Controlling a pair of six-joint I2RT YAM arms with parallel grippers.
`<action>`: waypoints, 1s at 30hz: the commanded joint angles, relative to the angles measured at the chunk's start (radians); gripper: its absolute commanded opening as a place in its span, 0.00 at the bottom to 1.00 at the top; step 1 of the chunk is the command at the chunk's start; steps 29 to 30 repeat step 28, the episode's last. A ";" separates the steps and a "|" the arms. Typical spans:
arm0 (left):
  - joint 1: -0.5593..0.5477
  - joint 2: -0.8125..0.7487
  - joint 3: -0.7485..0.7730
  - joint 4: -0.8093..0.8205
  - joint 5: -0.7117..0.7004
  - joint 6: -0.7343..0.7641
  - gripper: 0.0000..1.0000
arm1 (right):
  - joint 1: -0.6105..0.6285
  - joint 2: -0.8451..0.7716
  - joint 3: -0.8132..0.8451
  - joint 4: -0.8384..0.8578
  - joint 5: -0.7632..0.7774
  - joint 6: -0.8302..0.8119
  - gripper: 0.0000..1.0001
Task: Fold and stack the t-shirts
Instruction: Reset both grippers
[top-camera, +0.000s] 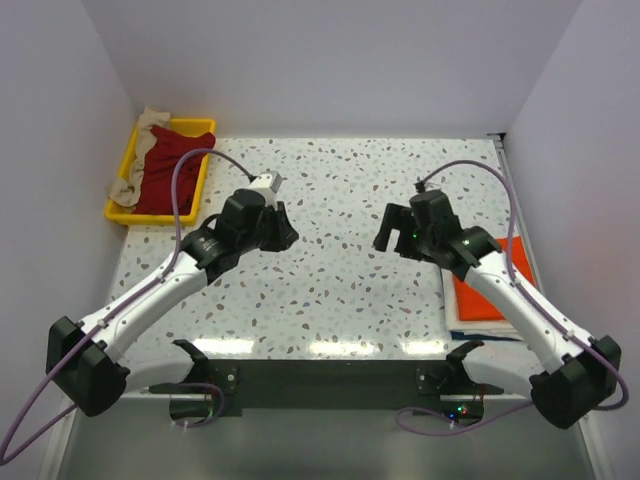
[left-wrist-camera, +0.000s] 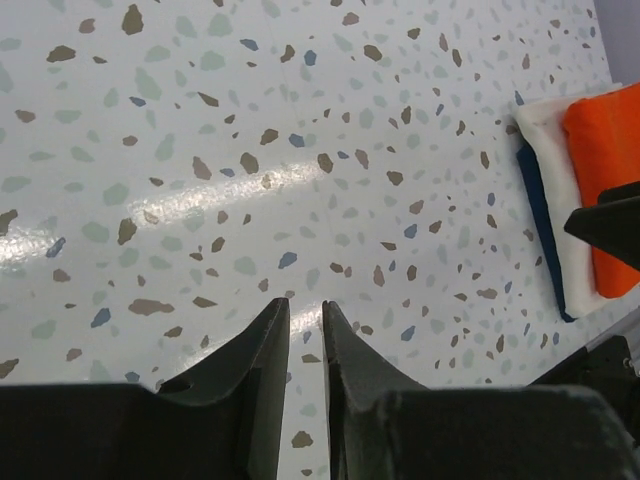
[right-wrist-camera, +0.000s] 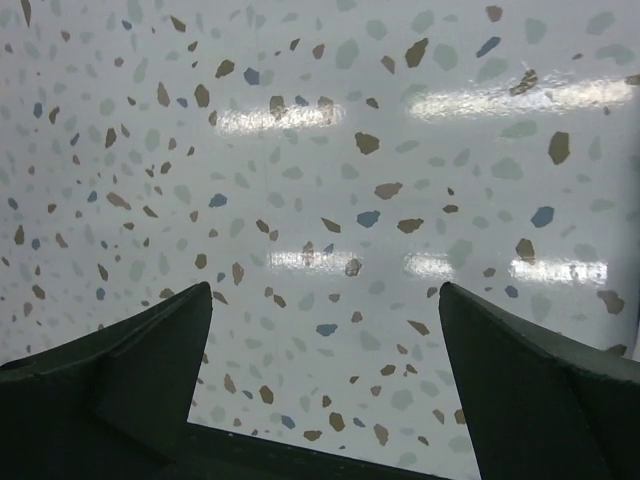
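Though folded flat at the right table (top-camera: 340, 290) edge, half lost from above under the right forearm (top-camera: 520, 305): orange t-shirt (top-camera: 475, 298), top of the stack. Also cut off in the left wrist view by the frame edge and by a dark gripper part in front. Beneath it, only margins on show: white t-shirt (left-wrist-camera: 550, 170), then a dark blue layer (left-wrist-camera: 533, 195) at the bottom, kind of garment impossible to tell.

Bright, smooth and evenly creased, with its near edge rounded over the white one. No tag to be made out at this size.

Far left corner: yellow tray (top-camera: 130, 216) holding a bunched dark red t-shirt (top-camera: 165, 180), with a beige t-shirt (top-camera: 150, 122) draped limp over the rim and hanging outside.

Left gripper (left-wrist-camera: 306, 330) above bare speckled surface, fingers pressed almost together with a thin slit between, pinching nothing. Right gripper (right-wrist-camera: 325, 290) spread wide, only tabletop between its fingers. Both near mid-table, facing each other, well apart.

Broad open stretch of table between and beyond the grippers. Walls close on the left, back and right. Stack hard by the right edge, tray against the left wall.
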 joint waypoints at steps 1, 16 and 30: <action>0.007 -0.057 -0.039 -0.002 -0.095 0.039 0.25 | 0.122 0.076 -0.015 0.142 0.080 -0.010 0.99; 0.008 -0.138 -0.113 -0.006 -0.187 0.053 0.29 | 0.185 0.100 -0.055 0.227 0.129 -0.111 0.99; 0.008 -0.153 -0.130 0.007 -0.169 0.049 0.29 | 0.185 0.042 -0.094 0.242 0.126 -0.105 0.99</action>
